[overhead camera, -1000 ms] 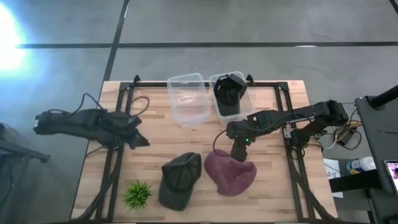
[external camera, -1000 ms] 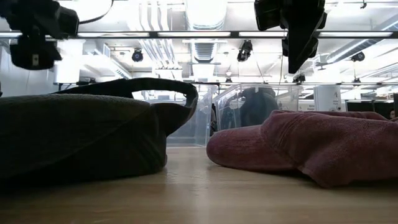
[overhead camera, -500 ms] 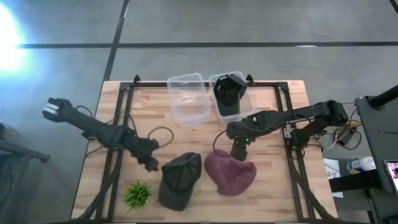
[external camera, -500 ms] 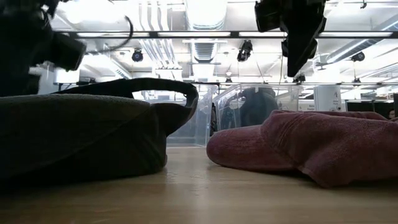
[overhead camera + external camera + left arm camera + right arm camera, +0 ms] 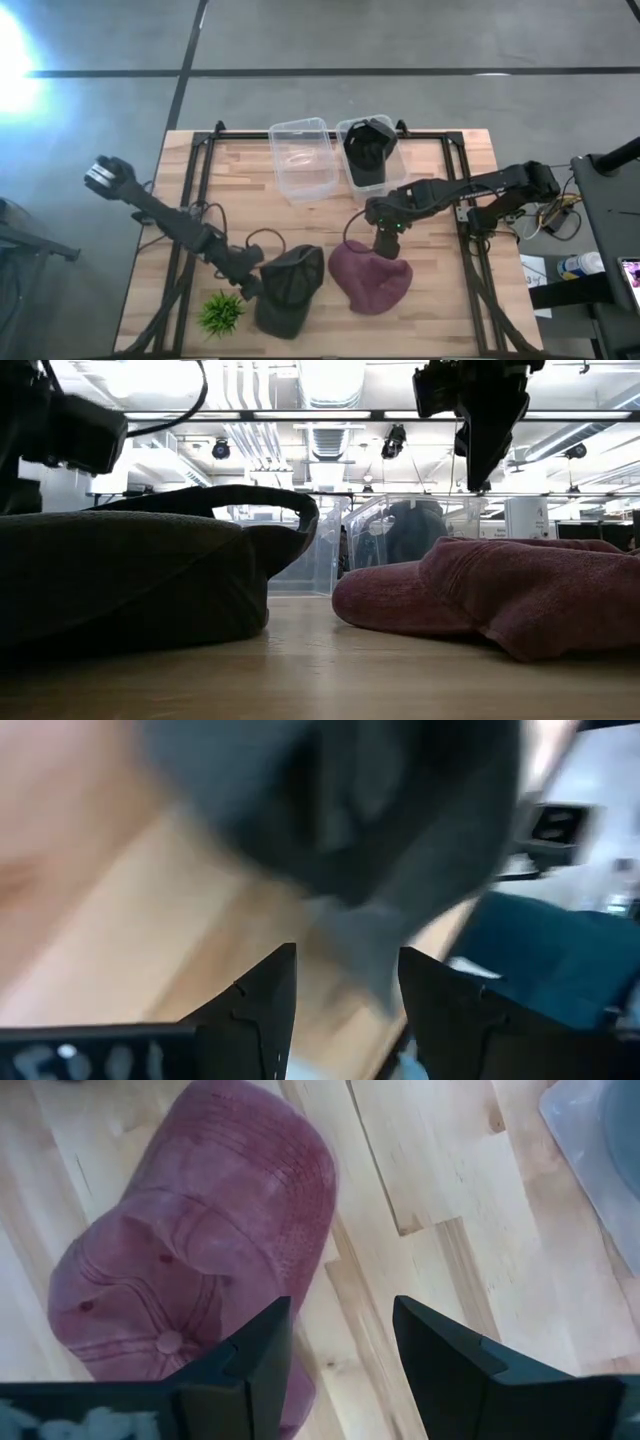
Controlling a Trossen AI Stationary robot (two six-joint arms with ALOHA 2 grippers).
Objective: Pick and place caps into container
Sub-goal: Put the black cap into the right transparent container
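Note:
A dark charcoal cap (image 5: 290, 290) lies on the table near the near edge, and it fills the left of the low view (image 5: 130, 575). A maroon cap (image 5: 370, 277) lies crown up to its right, also in the right wrist view (image 5: 200, 1250). A second dark cap (image 5: 368, 152) sits inside the right clear tub. My left gripper (image 5: 250, 282) is open just left of the dark cap, which shows blurred ahead of its fingers (image 5: 345, 830). My right gripper (image 5: 383, 238) hangs open above the maroon cap's far edge.
An empty clear tub (image 5: 303, 160) stands beside the tub with the cap (image 5: 345, 130) at the table's far edge. A small green plant (image 5: 221, 312) sits at the near left, close to my left gripper. Black frame rails (image 5: 190, 200) run along both table sides.
My left arm has swung out from the table's left side, toward the near edge and to the right, and its gripper has come down beside the dark cap on the table. The caps have stayed where they were.

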